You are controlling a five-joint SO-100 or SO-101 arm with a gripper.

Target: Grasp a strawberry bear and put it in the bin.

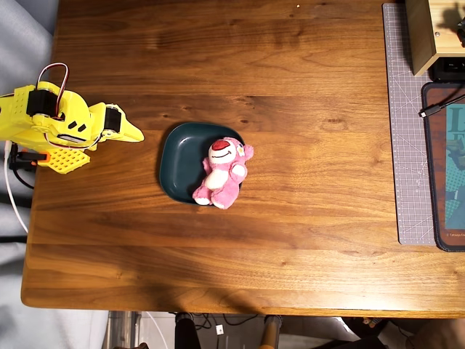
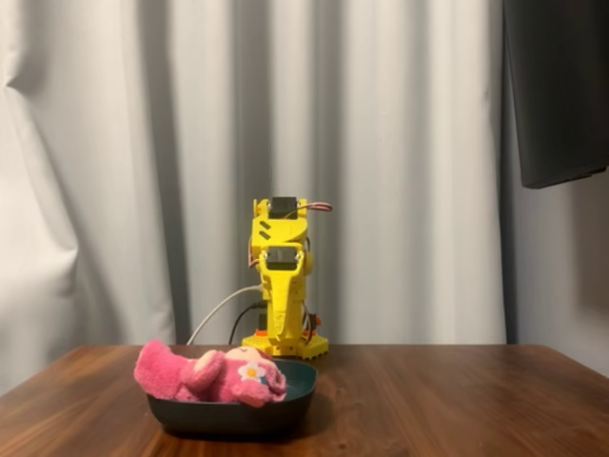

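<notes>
The pink strawberry bear [image 1: 221, 174] lies on its back across the right side of the dark teal bin [image 1: 178, 163], with its legs hanging over the rim. In the fixed view the strawberry bear [image 2: 205, 373] rests on top of the bin [image 2: 238, 416], its left part jutting past the edge. The yellow arm is folded at the table's left edge in the overhead view. Its gripper [image 1: 135, 134] is shut with nothing in it, a short way left of the bin and apart from it.
A grey cutting mat [image 1: 407, 123] runs along the right side of the table, with a wooden box [image 1: 429, 33] at its top and a dark pad [image 1: 445, 167] beside it. A cable [image 1: 436, 107] lies there. White curtains hang behind the arm.
</notes>
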